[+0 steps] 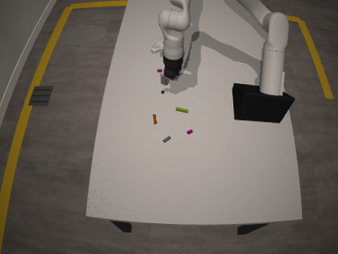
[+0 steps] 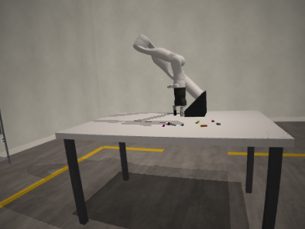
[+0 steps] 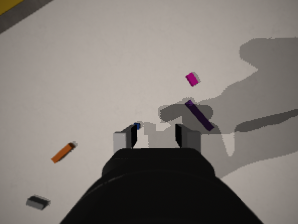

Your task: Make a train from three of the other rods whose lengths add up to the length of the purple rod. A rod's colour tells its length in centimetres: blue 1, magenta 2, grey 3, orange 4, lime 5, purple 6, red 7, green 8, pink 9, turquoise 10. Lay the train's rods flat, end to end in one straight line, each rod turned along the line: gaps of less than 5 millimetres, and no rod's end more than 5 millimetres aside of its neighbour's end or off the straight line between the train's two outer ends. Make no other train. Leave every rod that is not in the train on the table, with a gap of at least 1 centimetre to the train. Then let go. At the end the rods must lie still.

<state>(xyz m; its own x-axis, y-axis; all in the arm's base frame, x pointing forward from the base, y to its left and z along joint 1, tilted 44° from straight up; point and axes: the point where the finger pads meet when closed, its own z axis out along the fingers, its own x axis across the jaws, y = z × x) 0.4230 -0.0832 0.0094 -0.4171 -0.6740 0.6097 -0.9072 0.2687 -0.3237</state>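
My gripper [image 1: 165, 80] is open and empty, pointing down a little above the table at its far middle; it also shows in the side view [image 2: 178, 112]. In the wrist view the fingers stand wide. The small blue rod [image 3: 137, 126] lies by the left fingertip, not between the fingers. The purple rod [image 3: 199, 115] lies flat just beyond the right finger, in the arm's shadow. A magenta rod [image 3: 192, 78] lies beyond it. In the overhead view the blue rod [image 1: 162, 92] is just in front of the gripper and the magenta rod [image 1: 159, 70] to its left.
Nearer the table's middle lie a lime rod [image 1: 182, 110], an orange rod [image 1: 154, 119], a second magenta rod [image 1: 190, 131] and a grey rod [image 1: 166, 139], all apart. The arm's black base block [image 1: 261, 103] stands at the right.
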